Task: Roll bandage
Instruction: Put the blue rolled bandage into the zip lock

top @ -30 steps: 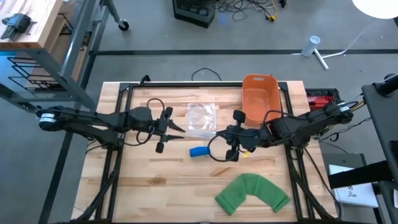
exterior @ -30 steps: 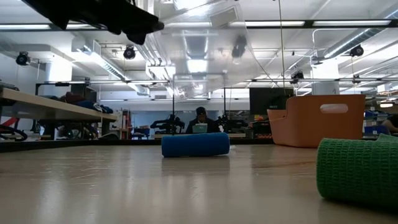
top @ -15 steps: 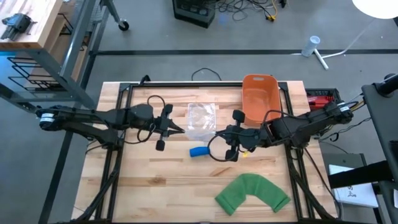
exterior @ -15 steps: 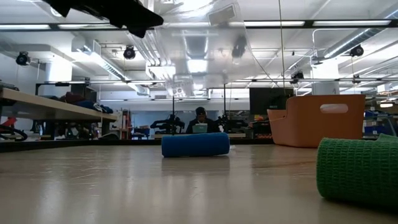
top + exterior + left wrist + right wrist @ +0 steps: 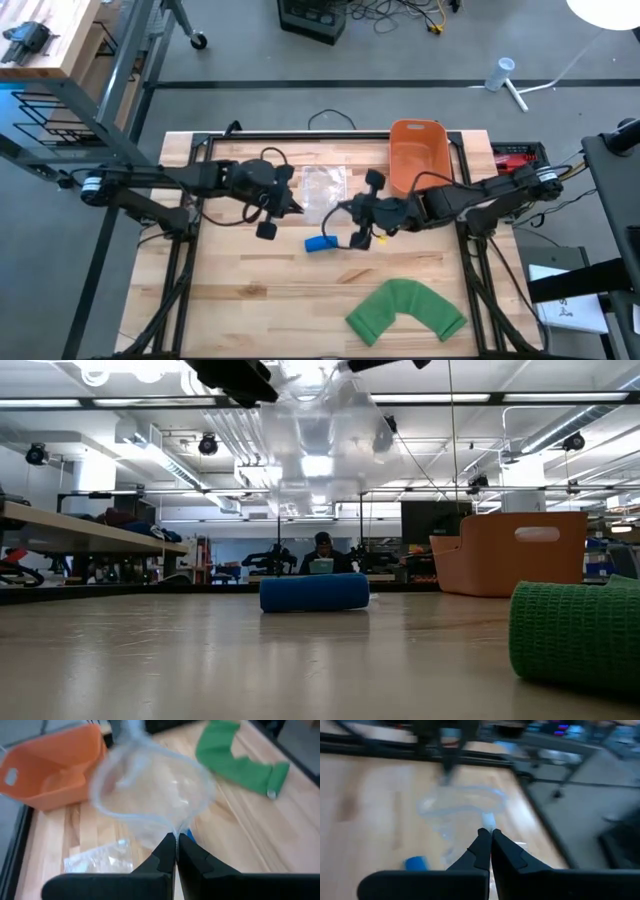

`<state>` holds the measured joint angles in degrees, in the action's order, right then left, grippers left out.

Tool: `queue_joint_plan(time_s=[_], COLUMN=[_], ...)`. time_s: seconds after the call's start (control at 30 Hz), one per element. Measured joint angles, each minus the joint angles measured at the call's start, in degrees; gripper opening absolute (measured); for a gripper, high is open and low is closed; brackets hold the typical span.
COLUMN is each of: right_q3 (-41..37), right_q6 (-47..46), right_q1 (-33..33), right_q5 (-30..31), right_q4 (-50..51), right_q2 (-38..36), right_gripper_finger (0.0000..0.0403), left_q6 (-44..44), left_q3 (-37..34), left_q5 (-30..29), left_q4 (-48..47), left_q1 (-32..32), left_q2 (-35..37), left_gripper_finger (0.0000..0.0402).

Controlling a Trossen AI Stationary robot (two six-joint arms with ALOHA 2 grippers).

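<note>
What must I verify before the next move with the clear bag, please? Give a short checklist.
1. Left hand shut on the clear plastic bag: ok.
2. Right hand shut on the bag's other edge: ok.
3. Bag lifted off the table, held between both hands: ok.
4. Bag mouth open enough: cannot tell.
5. Blue bandage roll lying free on the table below the bag: ok.
6. Orange bin and green cloth apart from the roll: ok.
</note>
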<state>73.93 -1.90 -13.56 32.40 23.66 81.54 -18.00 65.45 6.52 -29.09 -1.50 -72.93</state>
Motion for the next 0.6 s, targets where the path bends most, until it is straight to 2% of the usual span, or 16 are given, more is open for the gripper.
queue_joint_plan(time_s=[0.07,0.13,0.23,0.37,0.43,0.5,0.6], right_q3=[0.0,0.0,-0.02,-0.02,-0.02,-0.02,-0.02], right_q6=[-0.26,-0.28,0.25,2.95,3.38,2.22,0.04], right_q1=[0.7,1.31,1.6,1.6,1.58,1.66,2.55], right_q5=[3.17,3.04,-3.62,-14.25,-16.09,-12.95,-3.52], right_q4=[0.03,-0.18,-0.19,-0.39,-0.31,-0.05,0.54], right_q2=[-0.28,-0.42,-0.25,0.08,0.08,0.08,0.05], right_gripper_finger=[0.0,0.0,0.0,0.0,0.0,0.0,0.0], left_q6=[-0.86,-1.5,-1.99,0.42,0.97,0.25,-1.88], left_q3=[1.7,2.4,2.45,1.46,1.11,0.9,0.81], left_q5=[0.83,3.91,6.02,-2.44,-3.62,1.38,12.23], left_q4=[-2.44,-2.16,-1.58,-0.31,-0.06,0.15,0.56], left_q1=[0.0,0.0,0.09,-0.98,-1.67,-1.71,-1.07], left_q2=[-1.18,-1.73,-2.15,-1.25,-0.9,-0.74,-0.74], left_gripper_finger=[0.0001,0.0001,0.0,0.0,0.0,0.0,0.0])
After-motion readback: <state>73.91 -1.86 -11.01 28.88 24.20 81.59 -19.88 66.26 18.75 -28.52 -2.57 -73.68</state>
